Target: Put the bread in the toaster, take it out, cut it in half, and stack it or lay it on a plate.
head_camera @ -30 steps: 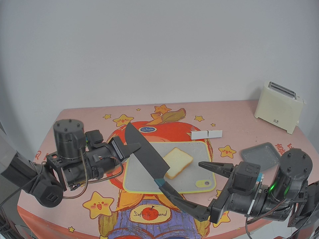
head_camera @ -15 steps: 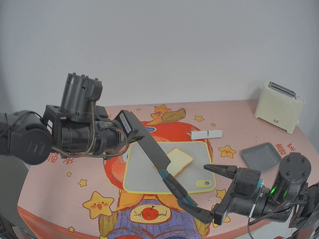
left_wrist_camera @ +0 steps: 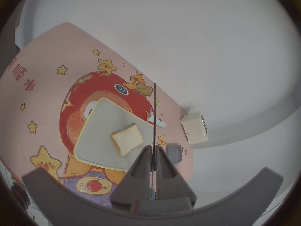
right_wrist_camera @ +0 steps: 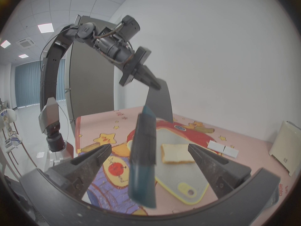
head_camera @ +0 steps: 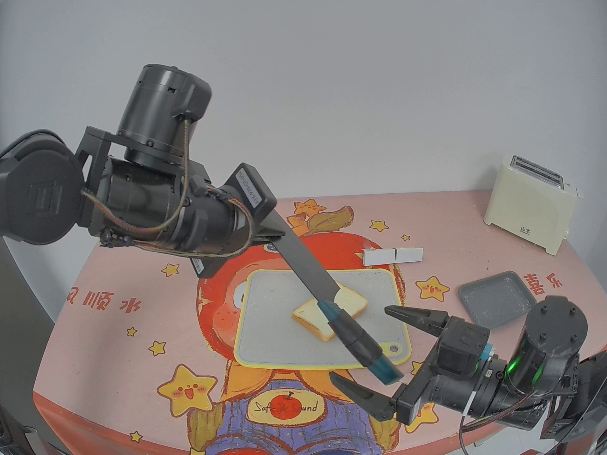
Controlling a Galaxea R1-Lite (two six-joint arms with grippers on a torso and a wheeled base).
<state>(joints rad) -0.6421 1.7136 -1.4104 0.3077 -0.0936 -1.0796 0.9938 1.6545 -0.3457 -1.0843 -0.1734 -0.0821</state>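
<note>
A slice of bread (head_camera: 308, 317) lies flat on the grey cutting board (head_camera: 265, 330). My left gripper (head_camera: 273, 227), raised above the board's far left corner, is shut on the blade of a black knife (head_camera: 303, 265). The knife slopes down over the bread, and its teal-tipped handle (head_camera: 360, 349) hangs between the fingers of my right gripper (head_camera: 359, 344), which stands open at the table's front right. In the left wrist view the blade (left_wrist_camera: 154, 116) runs edge-on out of the shut gripper (left_wrist_camera: 153, 148). In the right wrist view the handle (right_wrist_camera: 143, 160) floats between wide-spread fingers (right_wrist_camera: 94, 157), untouched.
A cream toaster (head_camera: 531, 203) stands at the back right corner with empty slots. A small grey plate (head_camera: 496, 297) lies to the right of the board. A white strip (head_camera: 392, 256) lies just behind the board. The left side of the table is bare.
My left arm has risen and swung right, lifting the knife by its blade; the handle now hangs higher, between the right fingers. The right gripper stayed open and shifted slightly.
</note>
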